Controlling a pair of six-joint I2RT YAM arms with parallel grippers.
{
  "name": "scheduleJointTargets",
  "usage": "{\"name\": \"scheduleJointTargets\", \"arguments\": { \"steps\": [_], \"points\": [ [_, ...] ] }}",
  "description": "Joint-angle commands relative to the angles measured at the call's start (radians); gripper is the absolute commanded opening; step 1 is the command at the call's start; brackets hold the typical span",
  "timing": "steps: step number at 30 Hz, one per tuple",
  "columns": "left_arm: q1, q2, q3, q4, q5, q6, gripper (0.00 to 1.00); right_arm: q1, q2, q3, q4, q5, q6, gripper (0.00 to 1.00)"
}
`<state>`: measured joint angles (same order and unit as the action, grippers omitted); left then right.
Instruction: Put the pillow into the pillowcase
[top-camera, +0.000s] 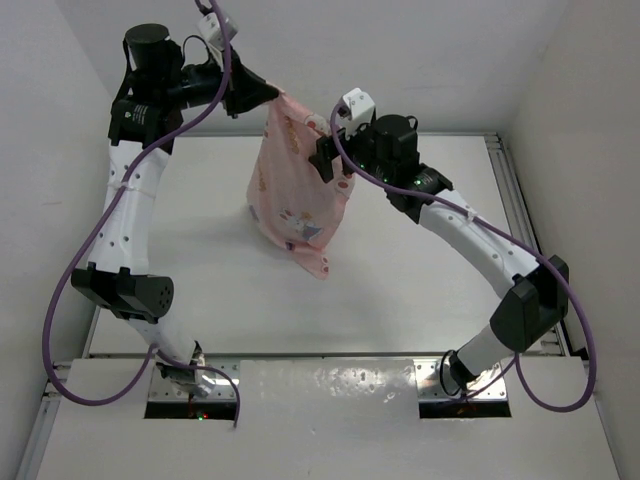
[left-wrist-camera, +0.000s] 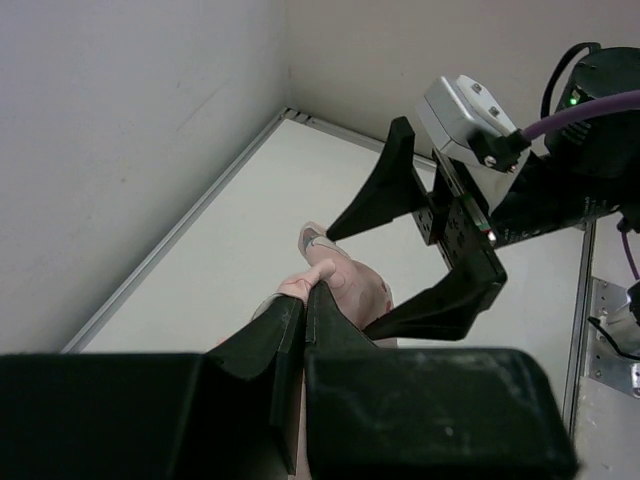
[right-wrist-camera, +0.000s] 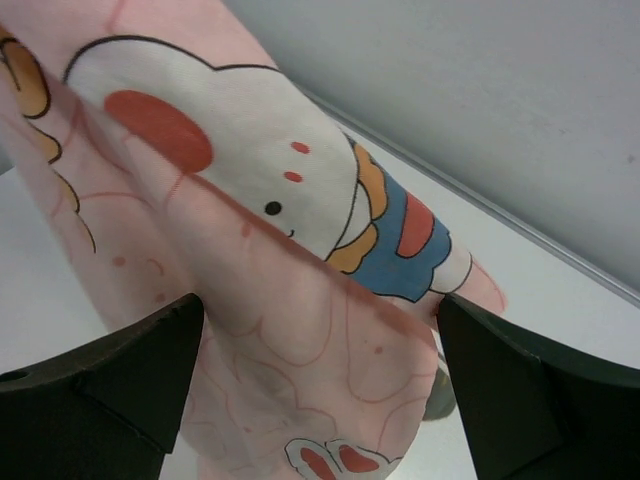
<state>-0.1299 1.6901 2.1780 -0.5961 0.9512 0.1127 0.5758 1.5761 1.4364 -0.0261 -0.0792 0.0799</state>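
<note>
The pillowcase (top-camera: 298, 195) is held aloft over the table (top-camera: 430, 300), hanging full. The pillow is not plainly seen and is judged to lie inside. 1 top corner is pinched in the closed left gripper (left-wrist-camera: 305, 295), while the right gripper (right-wrist-camera: 320, 305) is spread wide, with fabric bunched between its 2 fingers and no firm grip evident. The settling step is judged to be in hand, and a closing of the right gripper on the opposite edge is called for next.
</note>
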Motion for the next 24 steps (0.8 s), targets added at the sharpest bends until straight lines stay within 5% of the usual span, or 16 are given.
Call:
{"name": "scheduleJointTargets", "arguments": {
  "steps": [1, 8, 16, 24],
  "points": [
    [-0.002, -0.069, 0.031, 0.125, 0.046, 0.025, 0.0, -0.023, -0.03, -0.023, 0.107, 0.016, 0.023, 0.97],
    [-0.002, -0.067, 0.032, 0.11, 0.115, 0.033, 0.0, -0.185, -0.142, -0.205, 0.273, -0.226, 0.169, 0.94],
    [0.036, -0.073, 0.04, 0.11, 0.224, 0.041, 0.0, -0.176, -0.192, -0.241, 0.186, -0.382, 0.014, 0.97],
    [0.018, -0.083, 0.022, 0.101, 0.182, 0.016, 0.0, -0.076, -0.156, -0.099, 0.049, -0.225, -0.23, 0.99]
  ]
}}
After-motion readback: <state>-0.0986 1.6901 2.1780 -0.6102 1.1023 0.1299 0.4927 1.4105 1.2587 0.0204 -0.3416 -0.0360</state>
